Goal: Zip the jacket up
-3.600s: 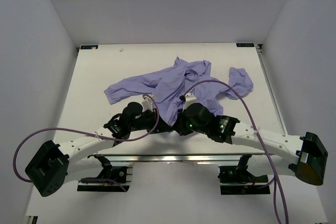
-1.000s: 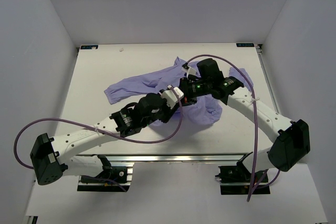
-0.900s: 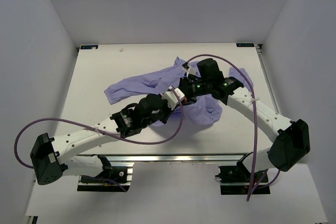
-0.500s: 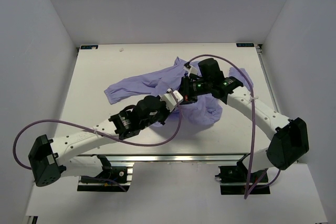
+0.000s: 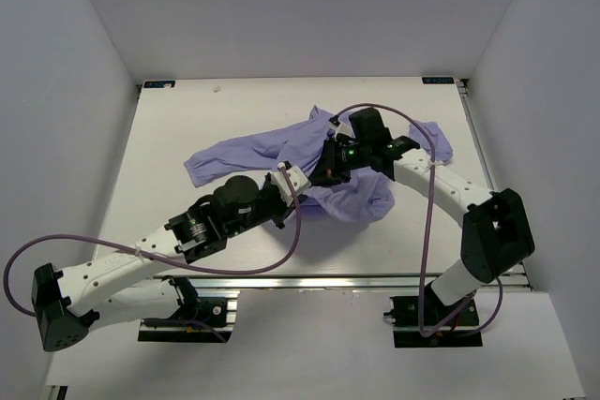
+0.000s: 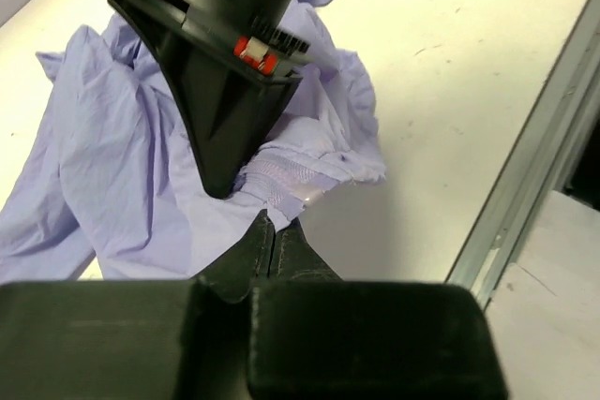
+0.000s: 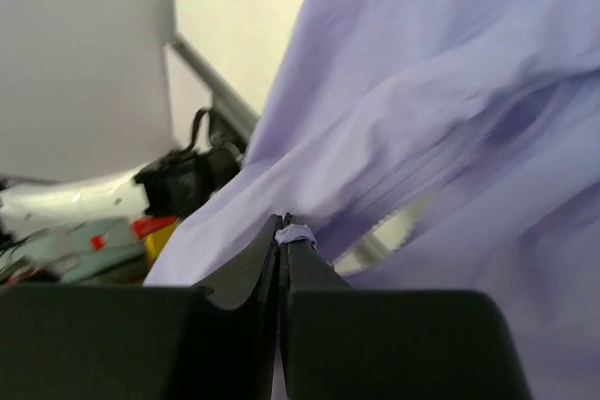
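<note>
Two sets of fingers meet over the thin, wrinkled lavender fabric jacket (image 5: 291,142). It lies bunched on the white worktop (image 5: 187,110), at the centre and toward the far side, with one sleeve trailing left and another right. The right arm's fingers (image 7: 246,271) are clamped on a small tuck of the cloth, drawing it into a ridge. The left arm's fingers (image 6: 251,248) are pressed together, their tips at a pale ribbed fold (image 6: 281,185) just beneath the right arm's black wedge. They seem to pinch the cloth there.

By my reading this is a late step: the left arm holds the hem end while the right draws the zip up. The next move calls for drawing the zip on toward the collar, with the hem end held taut.

No teeth, slider or pull show in any view. From above, both wrists cover the grasp. The right wrist view is close and blurred.
</note>
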